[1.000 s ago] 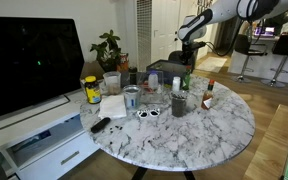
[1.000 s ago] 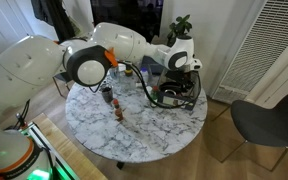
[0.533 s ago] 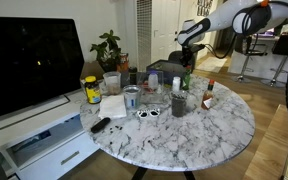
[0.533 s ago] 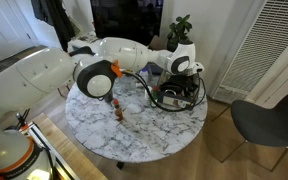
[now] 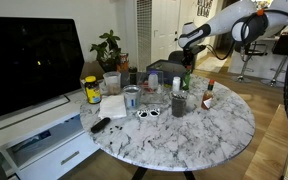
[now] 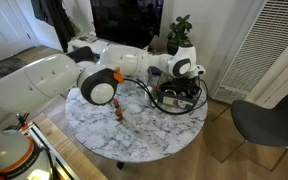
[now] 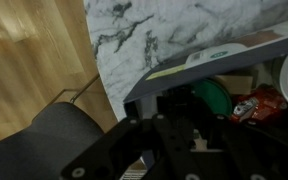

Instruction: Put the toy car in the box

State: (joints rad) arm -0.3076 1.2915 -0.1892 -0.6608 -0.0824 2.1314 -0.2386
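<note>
**Mia:** Where is the gripper (image 5: 187, 41)?

**Ben:** It hangs in the air over the far edge of the round table (image 5: 219, 130). The white arm (image 5: 229, 14) holds it there.

**Mia:** Are its fingers wide apart or close together?

**Ben:** Fairly close together. In the wrist view the gripper is just a dark shape at the bottom, and in both exterior views it looks small.

**Mia:** Is it holding anything?

**Ben:** Yes, most likely the toy car.

**Mia:** What is under it?

**Ben:** A box (image 7: 189, 64). It sits on the table, right by the edge.

**Mia:** And in the box?

**Ben:** There is a small red thing in the box. It looks like a snack wrapper (image 7: 256, 104), but it is a bit blurry. It lies next to a round green thing (image 7: 212, 97).

**Mia:** Does the gripper touch the wrapper?

**Ben:** No, they are apart.

**Mia:** What else is around?

**Ben:** On the table there is a yellow jar (image 5: 91, 90), a pair of sunglasses (image 5: 148, 112) and a little red bottle (image 5: 209, 96). A grey chair (image 7: 52, 132) stands on the wood floor (image 7: 34, 50) beside the table. A big black TV (image 5: 29, 60) is off to one side.
</note>
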